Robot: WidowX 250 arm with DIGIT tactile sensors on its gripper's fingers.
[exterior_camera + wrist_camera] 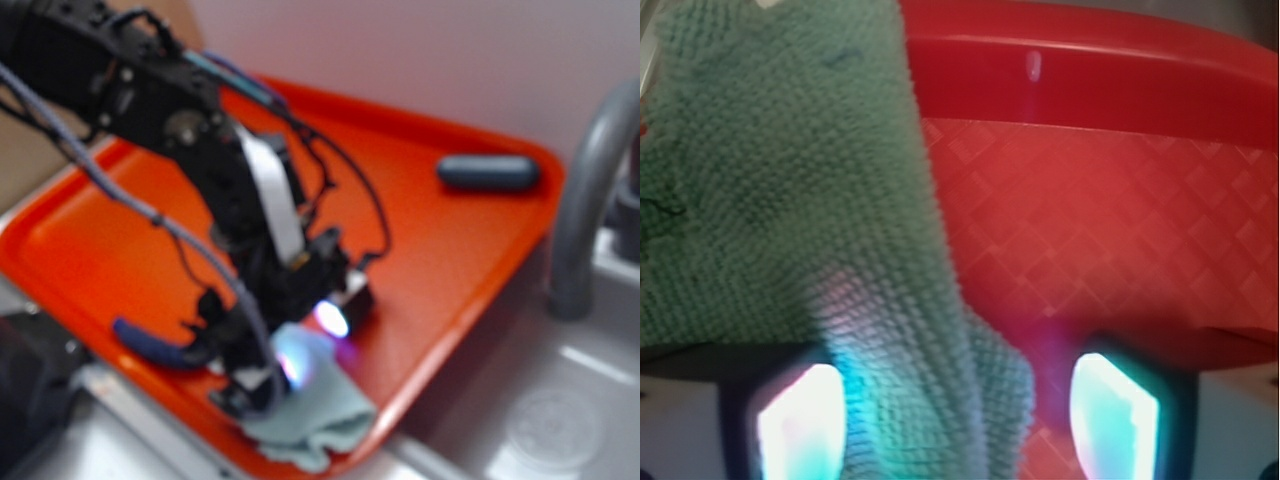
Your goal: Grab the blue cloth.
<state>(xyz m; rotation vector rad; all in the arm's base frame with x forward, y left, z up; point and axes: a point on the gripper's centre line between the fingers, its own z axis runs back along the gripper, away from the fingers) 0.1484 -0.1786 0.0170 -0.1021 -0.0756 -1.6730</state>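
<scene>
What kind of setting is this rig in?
Likely a kitchen sink mock-up: grey faucet, metal sink basin, and an orange tray holding the blue cloth.

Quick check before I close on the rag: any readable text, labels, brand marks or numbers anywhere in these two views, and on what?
None can be read.
Gripper: no marking shows; the exterior view is blurred.
Blue cloth: plain terry weave, one small dark fleck, not a letter.
Orange tray: only a diamond pattern.
Dark capsule-shaped object: no label visible, too blurred to be sure.
Faucet and sink: no markings legible.
</scene>
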